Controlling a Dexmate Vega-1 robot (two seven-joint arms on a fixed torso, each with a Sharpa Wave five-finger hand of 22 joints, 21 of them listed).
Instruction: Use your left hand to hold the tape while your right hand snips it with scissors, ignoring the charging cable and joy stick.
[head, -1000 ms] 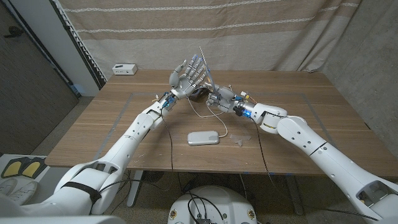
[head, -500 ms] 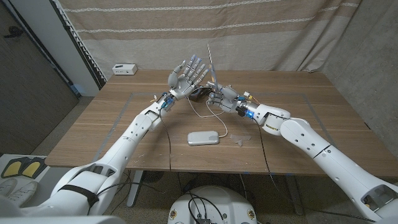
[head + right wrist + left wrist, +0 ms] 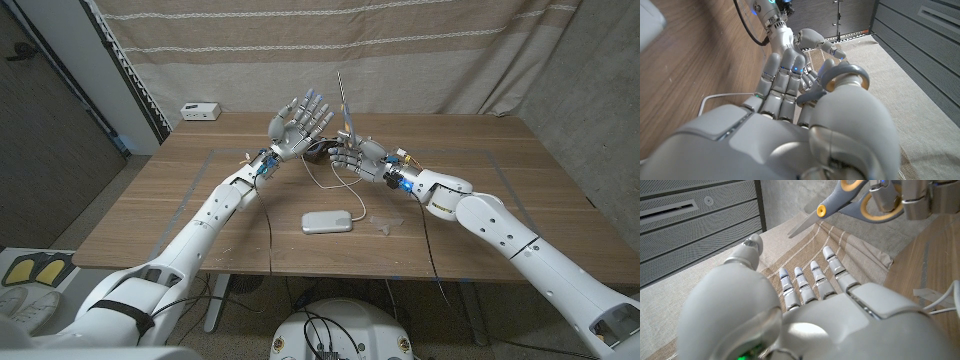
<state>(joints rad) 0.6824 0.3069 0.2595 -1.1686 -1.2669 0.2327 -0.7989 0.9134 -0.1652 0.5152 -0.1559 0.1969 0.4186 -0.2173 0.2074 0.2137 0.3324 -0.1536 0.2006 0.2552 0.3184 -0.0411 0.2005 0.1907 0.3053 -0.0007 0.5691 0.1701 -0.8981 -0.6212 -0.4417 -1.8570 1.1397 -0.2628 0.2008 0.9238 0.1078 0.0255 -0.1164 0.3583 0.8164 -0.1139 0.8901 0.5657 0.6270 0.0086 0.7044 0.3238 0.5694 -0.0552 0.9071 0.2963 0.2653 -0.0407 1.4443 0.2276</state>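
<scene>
Worktop (image 3: 480, 215): wooden, carrying the white flat device and the tape.

Left robot hand (image 3: 298, 122): raised above the far middle, fingers spread, gripping nothing.

Right robot hand (image 3: 352, 155): just beside the left, partly open, with the scissors' handle looped on its thumb.

Scissors (image 3: 850, 202): grey handles with orange lining, blades tilted up beside your left fingertips.

White flat device (image 3: 329, 221): near front middle, cable (image 3: 340, 184) trailing back.

Tape (image 3: 318, 152): dark roll, partly hidden between the hands.

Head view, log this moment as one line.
left hand: raised, fingers spread, holds nothing | right hand: partly open, grey-and-orange-handled scissors looped on its thumb, blades up | tape: cannot tell
</scene>
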